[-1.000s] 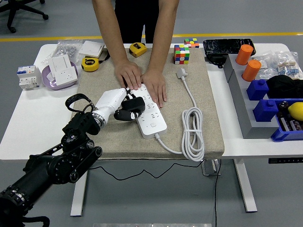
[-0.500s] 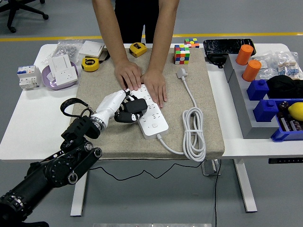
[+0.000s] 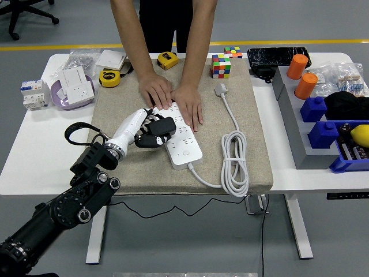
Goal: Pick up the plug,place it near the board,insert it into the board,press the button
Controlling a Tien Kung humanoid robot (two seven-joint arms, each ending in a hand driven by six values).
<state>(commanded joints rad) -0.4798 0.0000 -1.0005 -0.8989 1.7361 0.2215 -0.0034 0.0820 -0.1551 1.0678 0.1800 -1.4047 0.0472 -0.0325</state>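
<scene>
My left hand reaches in over the beige mat and sits at the left edge of the white power strip, my fingers curled around the black plug. The plug lies over the strip's left side, about its middle; whether its prongs are already in a socket I cannot tell from this height. Across the strip from me, a person's two hands lie flat, side by side, on its far end. The strip's white cable leaves its near end, loops into a coil to the strip's right and runs on to a white plug end beyond the strip's far right. A colour cube stands farther back from the strip, and a yellow tape measure lies off its far left.
</scene>
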